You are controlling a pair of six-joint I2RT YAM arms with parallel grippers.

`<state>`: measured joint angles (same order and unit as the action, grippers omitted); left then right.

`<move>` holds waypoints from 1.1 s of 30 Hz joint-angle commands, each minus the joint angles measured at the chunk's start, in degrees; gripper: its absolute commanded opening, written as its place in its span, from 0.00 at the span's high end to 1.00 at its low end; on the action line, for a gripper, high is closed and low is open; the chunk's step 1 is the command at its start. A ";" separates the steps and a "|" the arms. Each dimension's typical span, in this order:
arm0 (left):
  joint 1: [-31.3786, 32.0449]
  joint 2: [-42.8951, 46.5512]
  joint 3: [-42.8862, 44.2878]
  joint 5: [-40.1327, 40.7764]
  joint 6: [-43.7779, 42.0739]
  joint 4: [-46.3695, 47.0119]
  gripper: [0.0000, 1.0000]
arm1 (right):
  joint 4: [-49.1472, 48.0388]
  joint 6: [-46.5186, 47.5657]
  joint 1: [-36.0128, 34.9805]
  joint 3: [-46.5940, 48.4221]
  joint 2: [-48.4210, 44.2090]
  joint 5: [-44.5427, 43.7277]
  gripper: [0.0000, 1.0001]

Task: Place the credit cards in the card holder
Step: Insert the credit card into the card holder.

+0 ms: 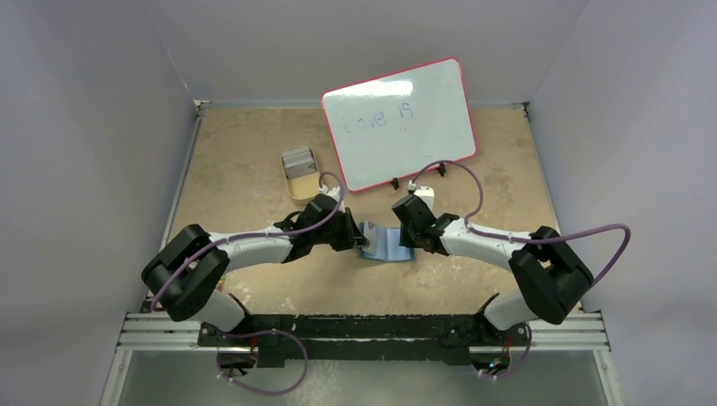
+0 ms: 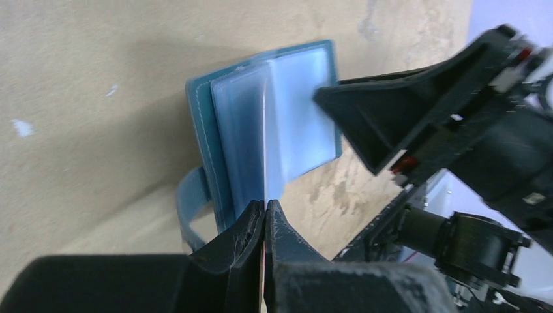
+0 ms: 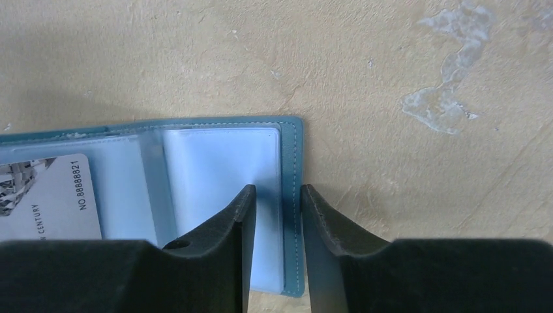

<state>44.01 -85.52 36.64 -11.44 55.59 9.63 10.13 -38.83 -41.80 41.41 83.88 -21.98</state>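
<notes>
Closest to the left wrist lens, the left gripper has its jaws pressed together on a thin credit card, seen edge-on. The card reaches forward from them into the open card holder, which lies flat on the surface between the two arms. The right gripper comes from the opposite side. Its jaws stand apart, astride the stitched outer edge of the holder's right leaf, and I cannot tell whether they press on it. The card's printed number runs parallel to the fold, so its long axis likely does too. It enters the clear pocket sideways from the left, so the left arm must push while the right steadies. The remaining credit cards sit in a tan tray well behind.
</notes>
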 commanded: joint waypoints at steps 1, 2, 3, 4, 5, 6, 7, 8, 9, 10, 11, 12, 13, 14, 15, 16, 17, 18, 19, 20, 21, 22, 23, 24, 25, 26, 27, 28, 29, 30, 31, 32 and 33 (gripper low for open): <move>0.02 -1.48 1.21 -4.71 3.72 10.01 1.00 | -2.96 -1.37 0.23 -1.41 0.02 2.78 0.69; -0.03 -2.22 1.30 -5.48 4.27 11.11 1.00 | -3.55 -1.46 0.23 -1.75 -0.07 3.57 0.70; 0.01 -3.00 1.49 -5.96 4.49 11.86 1.00 | -4.02 -1.63 0.23 -2.00 -0.15 4.11 0.70; -0.02 -3.57 1.54 -6.15 4.67 12.05 1.00 | -4.25 -1.75 0.23 -2.23 -0.20 4.44 0.70; 0.02 -3.98 1.58 -5.92 4.58 11.87 1.00 | -4.32 -1.85 0.23 -2.40 -0.20 4.49 0.71; -0.05 -4.38 1.58 -5.61 4.53 11.37 1.00 | -4.33 -1.86 0.23 -2.49 -0.14 4.49 0.71; 0.00 -4.64 1.65 -5.32 4.52 10.77 1.00 | -4.33 -1.79 0.23 -2.68 -0.20 4.55 0.71; -0.02 -4.89 1.72 -5.36 4.51 10.27 1.00 | -4.33 -1.78 0.23 -2.70 -0.20 4.52 0.71; -0.05 -5.00 1.72 -5.49 4.59 10.20 1.00 | -4.36 -1.78 0.22 -2.78 -0.28 4.49 0.71; 0.02 -5.21 1.82 -5.52 4.75 10.15 1.00 | -4.37 -1.78 0.23 -2.84 -0.29 4.49 0.71; -0.05 -5.33 1.91 -5.31 4.79 9.66 1.00 | -4.49 -1.78 0.23 -2.86 -0.29 4.51 0.71; 0.00 -5.53 2.08 -4.79 4.74 8.79 1.00 | -4.53 -1.78 0.23 -2.86 -0.29 4.56 0.71; -0.02 -5.73 2.11 -4.34 4.71 8.25 1.00 | -4.61 -1.83 0.23 -2.87 -0.29 4.62 0.72; -0.03 -5.90 2.07 -4.23 4.84 8.28 1.00 | -4.67 -1.84 0.23 -2.95 -0.37 4.62 0.71; -0.03 -6.26 1.96 -4.23 5.11 8.49 1.00 | -4.67 -1.88 0.23 -2.99 -0.44 4.61 0.72; 0.02 -6.71 1.94 -4.25 5.40 8.45 1.00 | -4.63 -1.87 0.23 -3.00 -0.51 4.58 0.72; -0.04 -6.96 1.95 -4.18 5.60 8.21 1.00 | -4.50 -1.86 0.23 -3.00 -0.62 4.58 0.72; 0.02 -7.17 2.00 -3.90 5.85 7.76 1.00 | -4.50 -1.86 0.23 -3.14 -0.72 4.51 0.72; -0.02 -7.42 2.00 -3.60 6.08 7.14 1.00 | -4.44 -1.86 0.23 -3.25 -0.81 4.48 0.72; -0.01 -7.50 2.00 -3.12 6.33 6.60 1.00 | -4.50 -1.86 0.21 -3.34 -0.88 4.44 0.72; 0.00 -7.52 1.98 -2.76 6.55 6.02 1.00 | -4.50 -1.86 0.23 -3.43 -0.90 4.38 0.72; -0.01 -7.51 1.93 -2.19 6.88 5.42 1.00 | -4.49 -1.88 0.23 -3.48 -0.86 4.33 0.72; -0.01 -7.40 1.94 -1.52 7.03 4.80 1.00 | -4.56 -1.87 0.23 -3.52 -0.82 4.24 0.72; -0.02 -7.31 1.94 -0.85 7.19 4.24 1.00 | -4.63 -1.86 0.23 -3.57 -0.82 4.25 0.72; -0.01 -7.30 1.86 -0.40 7.22 4.06 1.00 | -4.68 -1.93 0.23 -3.60 -0.86 4.23 0.72; 0.04 -7.47 1.73 -0.27 7.37 4.27 1.00 | -4.77 -1.94 0.23 -3.61 -0.89 4.29 0.72; 0.02 -7.66 1.71 -0.25 7.54 4.75 1.00 | -4.91 -2.03 0.23 -3.67 -0.91 4.41 0.72; 0.02 -7.92 1.56 -0.39 7.80 5.61 1.00 | -5.01 -2.10 0.23 -3.68 -0.86 4.48 0.72; 0.00 -8.17 1.37 -0.72 8.43 7.00 1.00 | -5.07 -2.25 0.23 -3.74 -0.80 4.58 0.72; 0.01 -8.48 1.14 -1.22 9.07 8.46 1.00 | -5.26 -2.32 0.21 -3.83 -0.82 4.63 0.72; -0.02 -8.85 1.03 -1.73 9.64 9.69 1.00 | -5.36 -2.45 0.23 -3.87 -0.82 4.72 0.72; -0.04 -9.15 1.12 -2.26 9.95 10.67 1.00 | -5.41 -2.60 0.23 -3.87 -0.80 4.66 0.73; 0.07 -9.42 1.15 -2.78 10.30 11.62 1.00 | -5.45 -2.76 0.23 -3.88 -0.82 4.48 0.73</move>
<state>44.01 -93.49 36.91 -14.04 63.59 16.32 4.21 -40.49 -41.56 38.85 83.59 -18.28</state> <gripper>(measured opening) 0.007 0.281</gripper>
